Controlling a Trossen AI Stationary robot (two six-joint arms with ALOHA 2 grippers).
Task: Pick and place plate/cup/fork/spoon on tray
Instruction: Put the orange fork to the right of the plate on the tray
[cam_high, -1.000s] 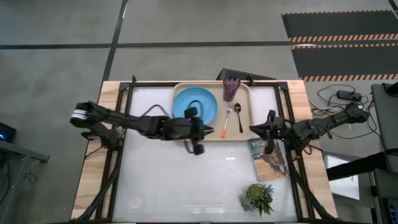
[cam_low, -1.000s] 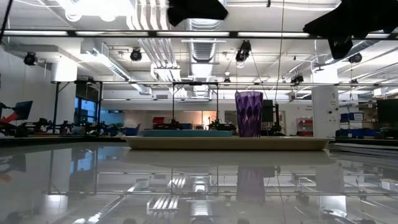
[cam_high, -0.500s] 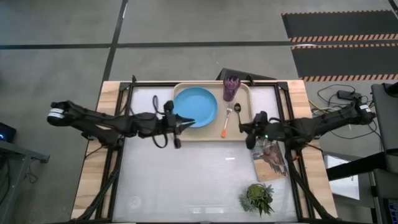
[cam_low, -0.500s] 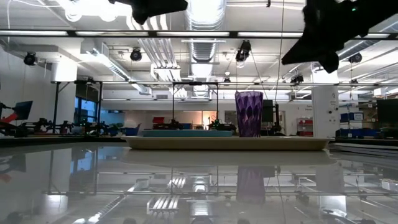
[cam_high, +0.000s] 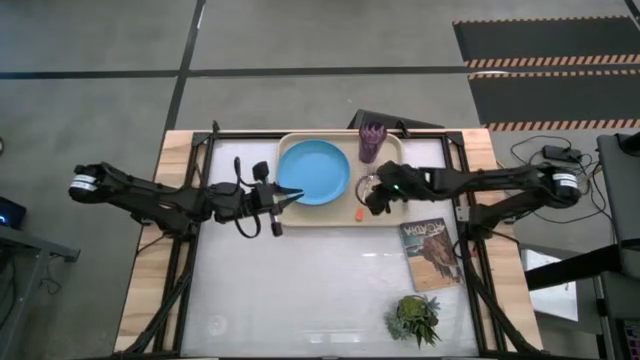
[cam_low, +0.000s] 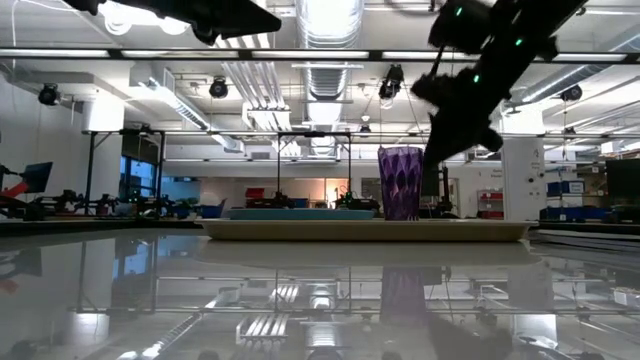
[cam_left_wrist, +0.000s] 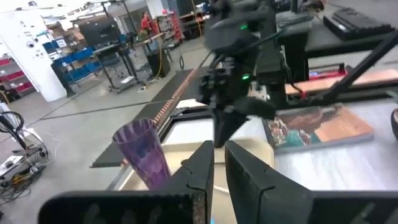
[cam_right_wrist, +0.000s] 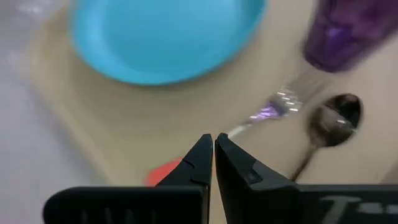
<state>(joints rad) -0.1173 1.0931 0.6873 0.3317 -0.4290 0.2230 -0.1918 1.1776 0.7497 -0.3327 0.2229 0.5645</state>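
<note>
From above, at the twelve o'clock end of my bench (cam_high: 300, 290), the cream tray (cam_high: 290, 148) carries all four task pieces, so the set looks laid. Its raised rim and rounded corners keep smooth things from sliding off. On it the shallow light-blue plate (cam_high: 314, 171) fills the nine o'clock side, and the ribbed purple cup (cam_high: 373, 142) stands upright in the corner toward one o'clock. The fork (cam_high: 362, 197) shows only by its orange handle end near the six o'clock rim; my right arm covers the spoon in this view. My right claw (cam_high: 372, 199) hangs over the cutlery, closed and empty. My left claw (cam_high: 291, 195) sits at the tray's nine o'clock edge, pointing at the plate, pinched nearly shut on nothing. A picture book (cam_high: 432, 254) and a potted plant (cam_high: 414, 317) lie toward five o'clock, apart from the tray.

At bench height, the tray is a thin pale slab, with the cup's translucent faceted wall rising above it.

Past my left wrist, my two fingers stand close together, the cup just beyond them, and my right arm reaches over the tray.

Past my right wrist, my closed tips hover above the tray floor: the fork's silver tines glint, its orange end is beside my tips, and the dark glossy spoon (cam_right_wrist: 331, 124) lies next to it with its oval bowl near the cup's base.
</note>
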